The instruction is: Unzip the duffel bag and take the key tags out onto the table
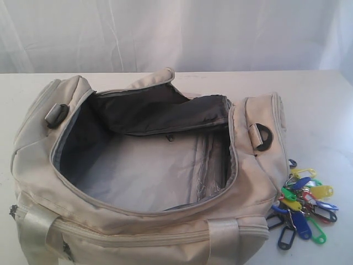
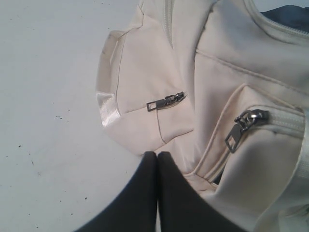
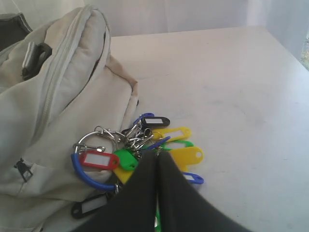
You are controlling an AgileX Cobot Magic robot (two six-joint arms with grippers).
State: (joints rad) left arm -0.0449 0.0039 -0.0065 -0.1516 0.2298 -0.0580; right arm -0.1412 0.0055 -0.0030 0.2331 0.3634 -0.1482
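Note:
The cream duffel bag point(image 1: 138, 223) lies on the white table point(image 1: 320, 110) with its top zip undone, the grey lining showing and nothing visible inside. The key tags point(image 1: 303, 207) lie in a bunch on the table against the bag's right end. Neither gripper shows in the exterior view. In the right wrist view my right gripper point(image 3: 158, 153) is shut, its tips just over the key tags point(image 3: 186, 155) with nothing seen between them. My left gripper point(image 2: 157, 153) is almost shut, beside the bag's end pocket point(image 2: 231, 72) over the table point(image 2: 48, 96).
Two closed side-pocket zip pulls point(image 2: 165, 102) point(image 2: 244, 126) sit near the left gripper. Black D-rings point(image 1: 263, 137) point(image 1: 57, 116) stand at both ends of the bag. A white curtain point(image 1: 165, 33) hangs behind the table. Bare tabletop point(image 3: 241, 96) stretches beyond the tags.

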